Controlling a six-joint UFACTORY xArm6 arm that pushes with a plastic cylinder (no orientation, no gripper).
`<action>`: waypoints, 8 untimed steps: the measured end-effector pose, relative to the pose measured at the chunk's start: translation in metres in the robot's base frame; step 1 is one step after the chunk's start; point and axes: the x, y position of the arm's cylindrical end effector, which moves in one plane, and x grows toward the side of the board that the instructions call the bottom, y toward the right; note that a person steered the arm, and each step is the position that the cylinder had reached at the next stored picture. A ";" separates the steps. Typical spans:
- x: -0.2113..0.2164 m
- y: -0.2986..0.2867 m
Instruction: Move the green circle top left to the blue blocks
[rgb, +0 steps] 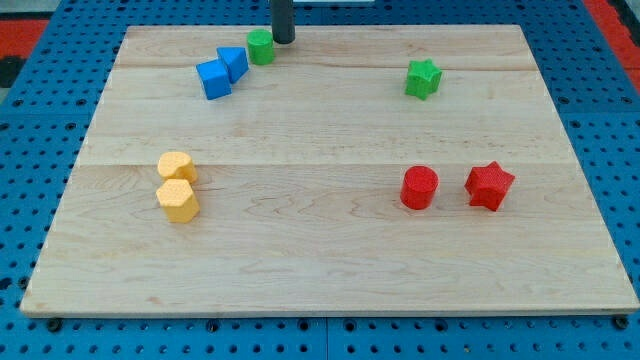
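Yellow blocks nearest; green circle seemingly upright

Pale wooden board on blue perforated table

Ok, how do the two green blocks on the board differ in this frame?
Shape: the green circle is a round cylinder, while the green star has points. Place: the circle sits at the view's top, left of centre; the star lies further toward the view's right. Neighbours: the circle is right beside the blue blocks, with my tip just to its right; the star stands alone. Both share the same green colour.
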 end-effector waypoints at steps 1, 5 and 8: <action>0.009 0.001; 0.020 -0.018; 0.004 -0.079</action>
